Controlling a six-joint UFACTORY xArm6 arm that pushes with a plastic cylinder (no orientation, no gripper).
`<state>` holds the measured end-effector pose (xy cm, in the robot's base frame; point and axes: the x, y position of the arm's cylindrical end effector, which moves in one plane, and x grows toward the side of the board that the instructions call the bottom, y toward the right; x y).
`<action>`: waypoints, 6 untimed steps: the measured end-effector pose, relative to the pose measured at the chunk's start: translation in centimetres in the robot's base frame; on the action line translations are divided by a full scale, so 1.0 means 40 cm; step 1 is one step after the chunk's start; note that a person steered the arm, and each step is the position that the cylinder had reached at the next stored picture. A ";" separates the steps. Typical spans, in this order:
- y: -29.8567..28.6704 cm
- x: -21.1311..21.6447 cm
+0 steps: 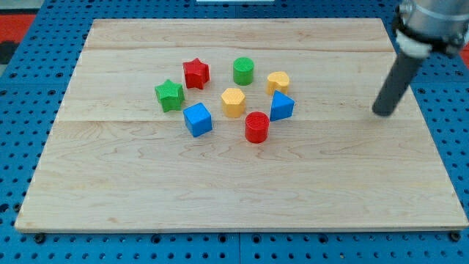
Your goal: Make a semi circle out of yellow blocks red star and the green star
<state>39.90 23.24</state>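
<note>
My tip [381, 113] rests on the board at the view's right, well clear of the blocks. The cluster lies left of it near the board's upper middle. A green star [169, 95] is at the cluster's left. A red star [196, 73] sits up and right of it. A yellow hexagon block [233, 102] is in the middle. A second yellow block [278, 81], rounded, is at the upper right, the yellow one nearer my tip.
A green cylinder [243, 70] stands between the red star and the rounded yellow block. A blue cube [197, 119], a red cylinder [257, 127] and a blue wedge-like block [281, 106] line the cluster's lower side. The wooden board [234, 198] lies on blue pegboard.
</note>
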 end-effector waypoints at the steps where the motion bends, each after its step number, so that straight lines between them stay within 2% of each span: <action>1: -0.112 -0.005; 2: -0.297 -0.025; 3: -0.391 -0.086; 4: -0.412 -0.088; 5: -0.592 -0.132; 6: -0.567 -0.214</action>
<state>31.36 0.58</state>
